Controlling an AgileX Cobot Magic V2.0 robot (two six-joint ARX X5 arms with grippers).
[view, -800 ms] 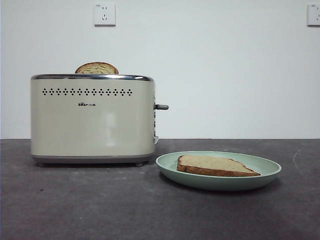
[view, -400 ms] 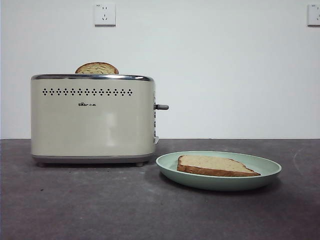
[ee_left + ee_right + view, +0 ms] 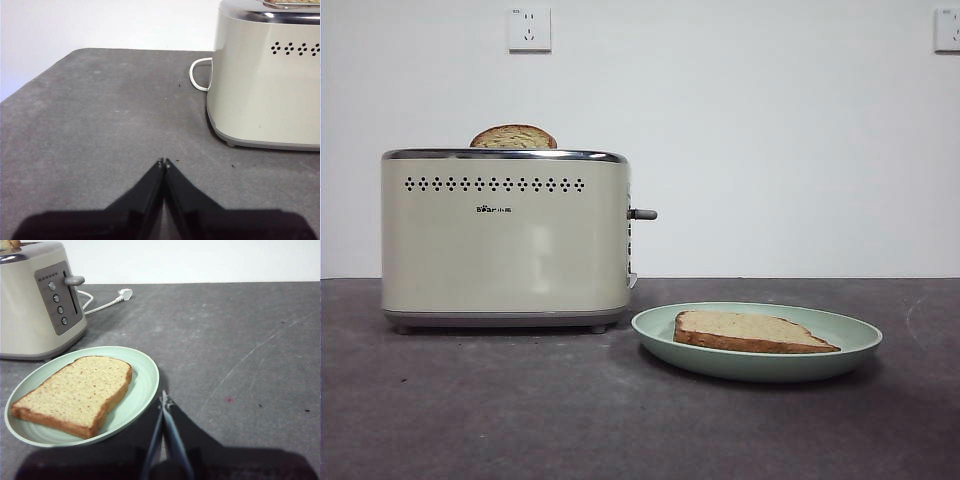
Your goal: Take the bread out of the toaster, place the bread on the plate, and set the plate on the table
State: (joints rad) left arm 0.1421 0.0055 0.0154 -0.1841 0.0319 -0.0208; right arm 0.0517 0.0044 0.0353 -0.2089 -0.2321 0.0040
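The bread (image 3: pixel 752 331) is lying on the plate (image 3: pixel 850 352), lower right, resting on the counter (image 3: pixel 520 410); both grippers are sitting closed, empty; task looking finished

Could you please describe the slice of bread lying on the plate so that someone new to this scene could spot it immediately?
Start at the cream toaster on the dark table; beside its lever end sits a mint-green plate. The bread lies flat on that plate, light tan with a brown crust. The other slice stands in the toaster's slot, showing only its darker domed top.
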